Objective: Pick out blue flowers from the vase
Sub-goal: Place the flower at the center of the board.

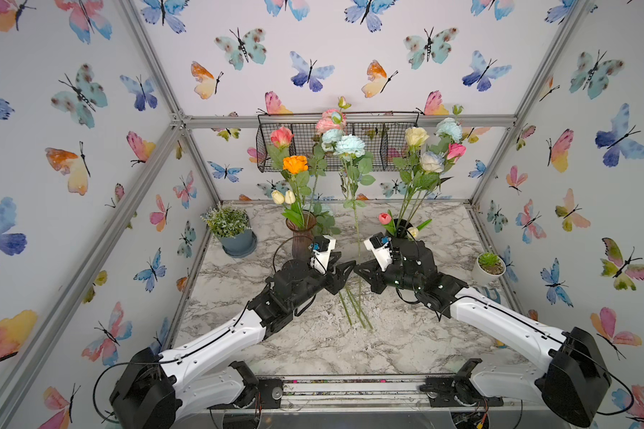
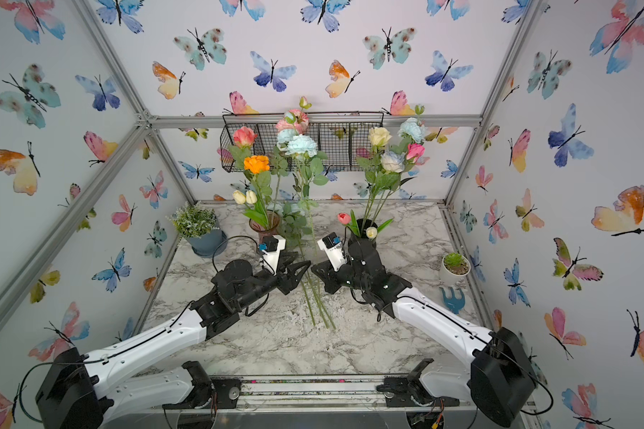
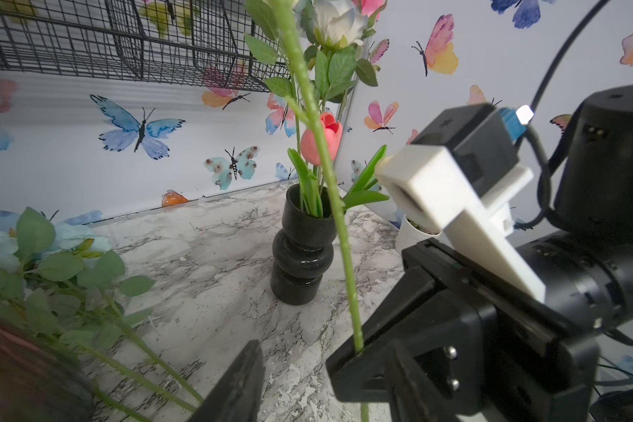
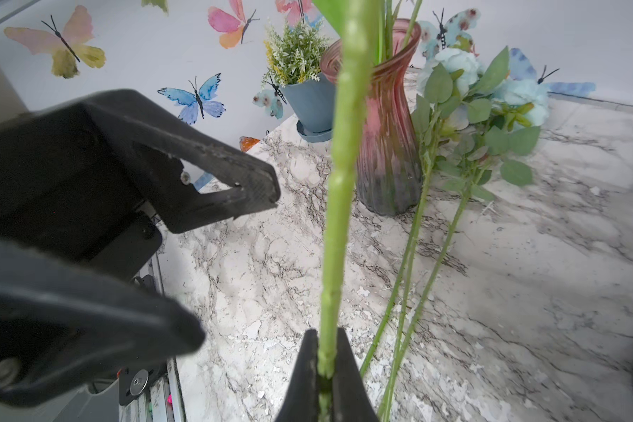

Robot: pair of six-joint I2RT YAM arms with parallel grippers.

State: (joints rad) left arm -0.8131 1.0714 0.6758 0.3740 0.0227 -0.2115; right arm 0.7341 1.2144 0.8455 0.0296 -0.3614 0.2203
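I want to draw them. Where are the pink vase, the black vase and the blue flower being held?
Pink vase (image 1: 301,237): in a top view, its ribbed body.
Black vase (image 3: 302,255): left wrist view, its bulging middle.
Held blue flower (image 1: 350,145): in a top view, its bloom.

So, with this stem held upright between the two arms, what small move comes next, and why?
Probably the right gripper should tip its blue flower stem down onto the table beside the blue flowers already lying there: it alone pinches the stem, since the left gripper stands open and clear of it.
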